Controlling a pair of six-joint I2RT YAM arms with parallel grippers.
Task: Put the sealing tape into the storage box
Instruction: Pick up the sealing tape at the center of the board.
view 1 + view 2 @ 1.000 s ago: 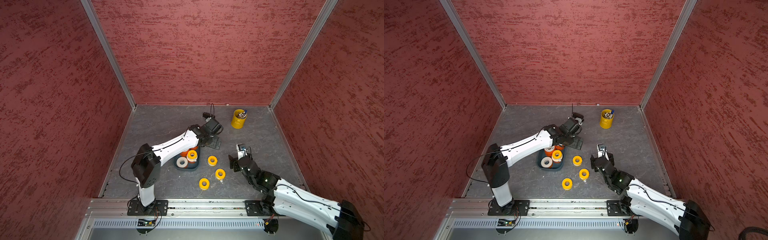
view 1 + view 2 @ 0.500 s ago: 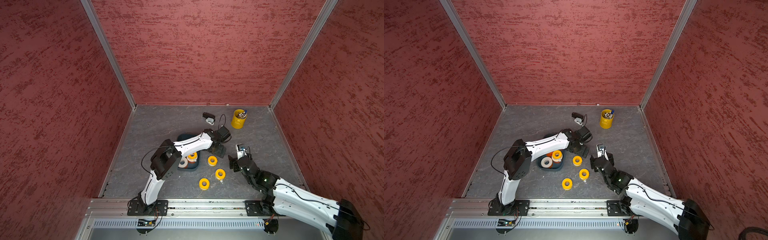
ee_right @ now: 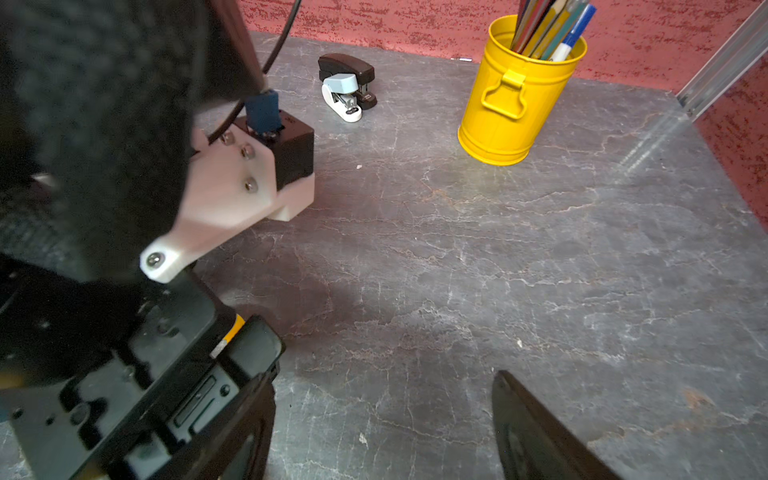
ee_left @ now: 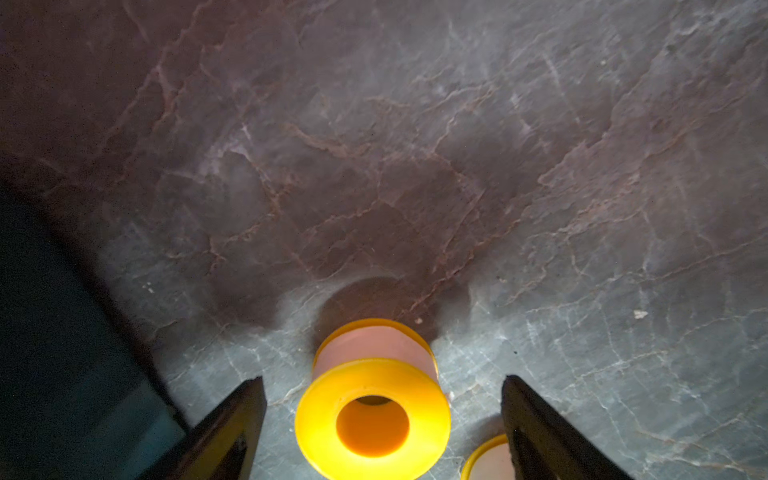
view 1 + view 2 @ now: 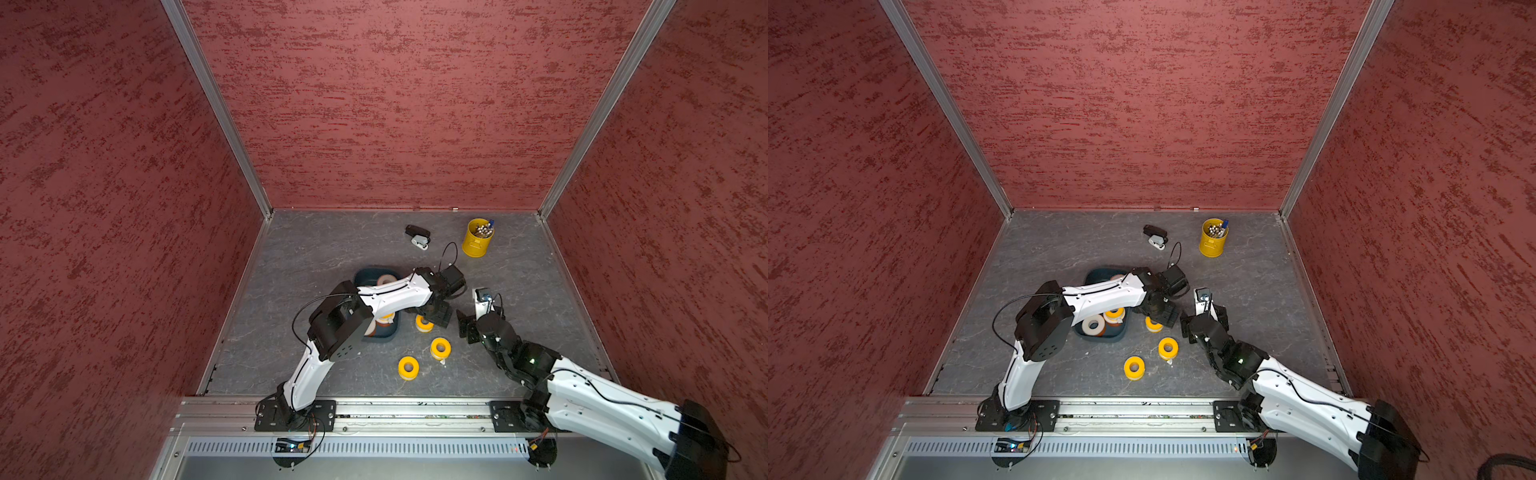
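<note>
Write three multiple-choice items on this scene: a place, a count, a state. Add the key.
1. Where is the stapler? A) at the front rail B) near the yellow pen cup C) atop a roll
2. How many yellow tape rolls lie on the table outside the storage box? A) one B) six C) three
3. The left end effector is: A) open, straddling a yellow roll B) shut on a roll C) shut, empty
Key: 1 B, it sits by the cup; 2 C, both top views show three; 3 A, the left wrist view shows gaps either side.
</note>
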